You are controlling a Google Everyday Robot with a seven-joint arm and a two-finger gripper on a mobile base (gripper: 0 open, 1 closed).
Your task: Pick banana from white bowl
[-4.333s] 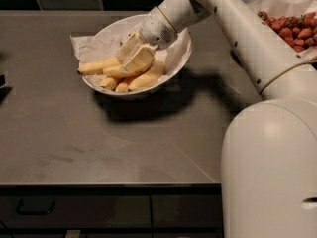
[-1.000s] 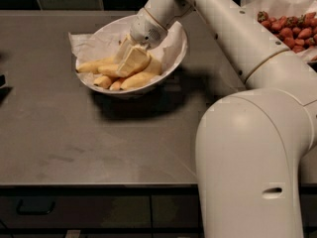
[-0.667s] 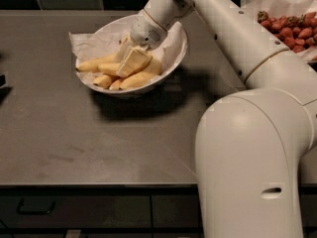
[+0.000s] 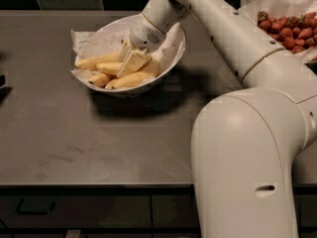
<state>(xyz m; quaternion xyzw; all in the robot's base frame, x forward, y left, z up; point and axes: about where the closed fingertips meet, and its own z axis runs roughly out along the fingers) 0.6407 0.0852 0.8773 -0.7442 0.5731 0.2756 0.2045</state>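
Observation:
The white bowl (image 4: 106,28), lined with crinkled white paper, stands on the dark counter at the upper left. Several yellow bananas lie in it: one along the front (image 4: 130,80), one at the left (image 4: 95,62), and a short one (image 4: 99,79). My gripper (image 4: 131,62) reaches down from the upper right into the middle of the bowl and rests among the bananas, against the pile's centre. The bananas under it are partly hidden.
A paper-lined bowl of red strawberries (image 4: 290,26) stands at the back right. My arm (image 4: 233,31) crosses above the counter (image 4: 74,133), and my white body (image 4: 247,157) fills the right foreground. A dark object (image 4: 2,81) sits at the left edge.
Since the oldest frame my arm and body have shifted left in view and the gripper sits deeper in the bowl. Over the last second almost nothing has moved.

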